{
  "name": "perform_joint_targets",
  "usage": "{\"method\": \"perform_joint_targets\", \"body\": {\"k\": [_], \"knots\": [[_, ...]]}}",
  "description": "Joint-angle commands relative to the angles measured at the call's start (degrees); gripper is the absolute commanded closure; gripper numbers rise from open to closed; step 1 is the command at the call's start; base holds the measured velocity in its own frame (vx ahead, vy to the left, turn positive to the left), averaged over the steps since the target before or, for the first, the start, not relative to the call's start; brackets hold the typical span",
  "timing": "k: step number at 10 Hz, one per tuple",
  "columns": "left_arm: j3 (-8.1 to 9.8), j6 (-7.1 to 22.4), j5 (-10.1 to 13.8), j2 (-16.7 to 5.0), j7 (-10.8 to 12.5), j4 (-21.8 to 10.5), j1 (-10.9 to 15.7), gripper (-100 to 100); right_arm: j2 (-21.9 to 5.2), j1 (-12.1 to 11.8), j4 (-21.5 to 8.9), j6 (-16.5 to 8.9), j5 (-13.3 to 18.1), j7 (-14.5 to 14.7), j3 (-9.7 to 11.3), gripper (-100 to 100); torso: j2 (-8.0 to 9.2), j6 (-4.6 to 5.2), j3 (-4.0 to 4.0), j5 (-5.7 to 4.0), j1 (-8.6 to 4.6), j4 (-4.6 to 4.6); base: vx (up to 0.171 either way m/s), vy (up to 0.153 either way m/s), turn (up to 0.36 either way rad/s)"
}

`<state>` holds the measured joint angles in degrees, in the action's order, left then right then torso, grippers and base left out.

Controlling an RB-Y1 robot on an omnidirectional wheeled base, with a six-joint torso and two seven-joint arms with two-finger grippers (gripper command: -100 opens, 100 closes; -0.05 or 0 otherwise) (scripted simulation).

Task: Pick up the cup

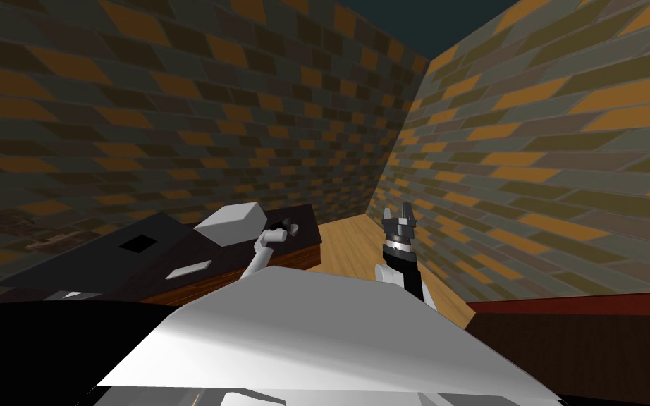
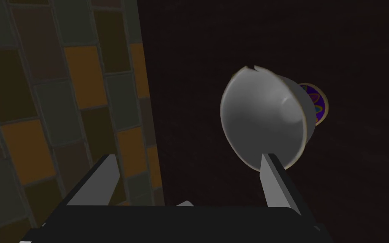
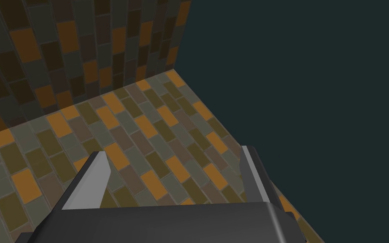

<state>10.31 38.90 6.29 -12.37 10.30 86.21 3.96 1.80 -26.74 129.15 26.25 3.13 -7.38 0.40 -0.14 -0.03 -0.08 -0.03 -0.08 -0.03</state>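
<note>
cup (image 2: 265, 120): plain grey, on the dark table (image 1: 175, 243), mouth turned toward the left wrist camera, small notch in the rim on the side away from the gripper.
cup vs left gripper (image 2: 188, 157): off to one side, not in the gap. In the left wrist view one finger's tip overlaps the near rim; can't tell if they touch.
left fingers (image 2: 274, 181): released, spread wide, nothing between them, only dark table top, the tiled wall (image 2: 63, 105) and part of the cup beyond.
behind cup: purple patterned disc (image 2: 317, 103), mostly hidden by the cup's body, right against it.
left arm: stretched out over the table's far end in the head view.
table, other items: white box (image 1: 228, 222) near the arm, flat white piece (image 1: 189, 269) closer to me.
right gripper (image 1: 397, 210): raised off the table over the wooden floor (image 1: 348, 247), fingers released and apart, holding nothing.
</note>
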Motion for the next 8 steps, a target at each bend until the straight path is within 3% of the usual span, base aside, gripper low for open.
{"method": "perform_joint_targets", "body": {"k": [1,2,3,4,5,6,8], "knots": [[0.35,2.9,0.6,-0.6,0.3,-2.7,1.7,-100,0.0,0.0,0.0,0.0,0.0,0.0,0.0,0,0.00,0.00,0.00,0.00,0.00,0.00,0.040,-0.024,-0.009],[0.35,3.5,0.6,-0.6,0.3,-2.7,1.7,-100,0.0,0.0,0.0,0.0,0.0,0.0,0.0,0,-0.02,0.01,-0.01,0.00,0.00,0.00,0.035,-0.024,-0.006],[0.61,5.9,1.3,-1.3,0.5,-5.0,2.9,-100,0.0,0.0,0.0,0.0,0.0,0.0,0.0,0,0.00,0.00,0.00,0.00,0.01,0.00,0.039,-0.035,-0.007],[0.61,6.0,1.3,-1.3,0.5,-5.1,2.9,-100,0.0,0.0,0.0,0.0,0.0,0.0,0.0,0,0.00,0.00,0.00,0.00,-0.03,0.00,0.032,-0.027,0.001],[0.86,8.4,1.9,-2.0,0.7,-6.9,4.1,-100,0.0,0.0,0.0,0.0,0.0,0.0,0.0,0,0.01,0.00,0.01,0.00,-0.02,0.00,0.035,-0.032,-0.009],[0.86,8.4,1.9,-2.0,0.7,-7.5,4.1,-100,0.0,0.0,0.0,0.0,0.0,0.0,0.0,0,0.00,0.01,0.00,-0.01,-0.03,0.00,0.033,-0.026,-0.003],[1.30,12.0,3.1,-3.3,1.0,-11.8,6.2,-100,0.0,0.0,0.0,0.0,0.0,0.0,0.0,0,-0.01,0.00,-0.01,0.00,0.01,0.00,0.044,-0.030,-0.008]]}}
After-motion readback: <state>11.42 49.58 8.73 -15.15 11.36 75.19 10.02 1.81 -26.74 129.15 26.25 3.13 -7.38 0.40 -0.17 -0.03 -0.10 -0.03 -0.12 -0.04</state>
